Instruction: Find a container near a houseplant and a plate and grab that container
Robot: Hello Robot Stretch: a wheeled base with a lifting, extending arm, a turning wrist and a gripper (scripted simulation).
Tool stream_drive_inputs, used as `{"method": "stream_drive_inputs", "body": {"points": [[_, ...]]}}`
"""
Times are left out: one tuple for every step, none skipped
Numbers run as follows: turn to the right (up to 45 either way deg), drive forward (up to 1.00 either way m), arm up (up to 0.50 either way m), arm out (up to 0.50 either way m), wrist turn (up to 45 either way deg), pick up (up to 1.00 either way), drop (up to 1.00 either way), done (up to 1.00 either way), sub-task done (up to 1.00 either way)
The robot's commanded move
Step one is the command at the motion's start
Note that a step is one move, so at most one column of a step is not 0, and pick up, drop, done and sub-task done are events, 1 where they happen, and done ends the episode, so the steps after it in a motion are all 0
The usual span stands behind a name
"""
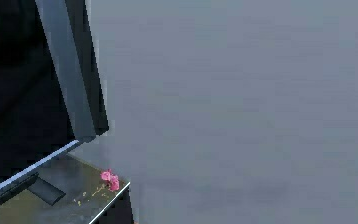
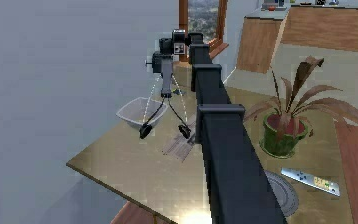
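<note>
A wooden counter (image 2: 112,158) stands against a plain grey wall (image 2: 57,60). On it stands the houseplant (image 2: 287,112), with reddish leaves in a green pot. Beyond the houseplant are a window (image 2: 202,18) and wooden cabinets (image 2: 322,28). Just in front of it lie a grey plate (image 2: 285,190) and a flat, pale remote-like thing (image 2: 312,181). The clear container (image 2: 135,108) sits left of the houseplant, across the dark arm (image 2: 222,140). The arm reaches out over the counter. Its pincer (image 2: 165,128) points its fingers down at the container, and it is open and not grasping anything.
</note>
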Motion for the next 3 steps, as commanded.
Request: {"method": "stream_drive_inputs", "body": {"points": [[0.0,0.00,0.00,0.00,45.0,0.00,0.00,0.00,0.00],[0.0,0.00,0.00,0.00,45.0,0.00,0.00,0.00,0.00],[0.0,0.00,0.00,0.00,45.0,0.00,0.00,0.00,0.00]]}}
